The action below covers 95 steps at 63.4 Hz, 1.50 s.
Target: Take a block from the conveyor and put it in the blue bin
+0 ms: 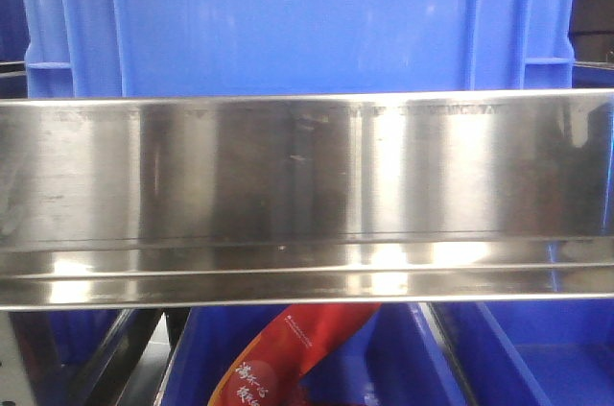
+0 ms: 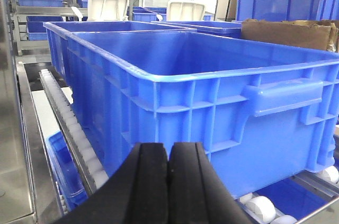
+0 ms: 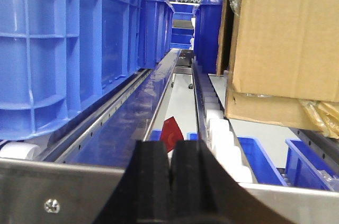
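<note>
- Your left gripper [image 2: 168, 168] sits low at the bottom of its wrist view, the two black fingers [image 2: 148, 181] pressed flat together with nothing between them.
- It points straight at the near end wall of a large blue bin [image 2: 212, 107], aimed low near its corner, well left of the moulded handle ledge; the bin's open top is above the fingertips.
- To the left of that bin you have a strip of white rollers [image 2: 69, 128] along a steel side rail [image 2: 26, 128], and a narrow gap down to a lower blue crate [image 2: 61, 163].
- In the front view a broad steel panel [image 1: 307, 195] fills the middle, with a blue bin wall above it and a red printed packet [image 1: 288, 348] below.
- Your right gripper [image 3: 170, 181] is also closed, fingers touching, empty, level over a steel ledge [image 3: 63, 192].
- Ahead of it runs a channel between a row of blue bins [image 3: 69, 49] on the left and a cardboard box [image 3: 286, 33] on the right; a red packet [image 3: 171, 133] lies low in that channel.
- You cannot see any block or the dark conveyor surface in any view.
</note>
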Tool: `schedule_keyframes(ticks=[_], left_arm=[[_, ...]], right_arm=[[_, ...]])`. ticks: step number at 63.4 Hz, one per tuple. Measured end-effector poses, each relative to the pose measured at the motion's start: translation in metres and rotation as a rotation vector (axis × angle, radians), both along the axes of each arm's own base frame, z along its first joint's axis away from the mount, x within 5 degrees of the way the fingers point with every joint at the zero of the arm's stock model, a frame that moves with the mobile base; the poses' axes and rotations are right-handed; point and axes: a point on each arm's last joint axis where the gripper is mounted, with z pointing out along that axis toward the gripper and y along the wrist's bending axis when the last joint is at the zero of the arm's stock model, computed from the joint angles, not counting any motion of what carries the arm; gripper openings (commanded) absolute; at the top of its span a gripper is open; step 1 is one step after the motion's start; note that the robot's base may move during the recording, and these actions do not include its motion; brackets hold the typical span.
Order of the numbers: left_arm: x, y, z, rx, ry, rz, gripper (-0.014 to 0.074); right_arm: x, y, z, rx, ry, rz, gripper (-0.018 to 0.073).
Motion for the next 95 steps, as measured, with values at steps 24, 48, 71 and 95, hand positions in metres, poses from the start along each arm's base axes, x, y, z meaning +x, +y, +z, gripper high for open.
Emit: schedule_keyframes(ticks=[24,48,71,95], left_arm=[[0.005,0.006,-0.018,0.045,-0.107,0.088,-0.0111],[-0.012,0.032,-0.091,-0.002,-0.19,0.36,-0.0111],[-0.02,0.039,-0.116,0.04,-0.144,0.469,-0.0111],[-0.02,0.04,-0.12,0.017,-0.095,0.472,-0.0111]], right_arm=[[0.0,0.0,0.0,0.0,0.0,0.0,-0.0167],[0.0,0.0,0.0,0.0,0.0,0.0,-0.0167],[0.0,0.0,0.0,0.0,0.0,0.0,-0.0167],[0.0,0.0,-0.001,0.0,0.0,0.0,-0.0167]])
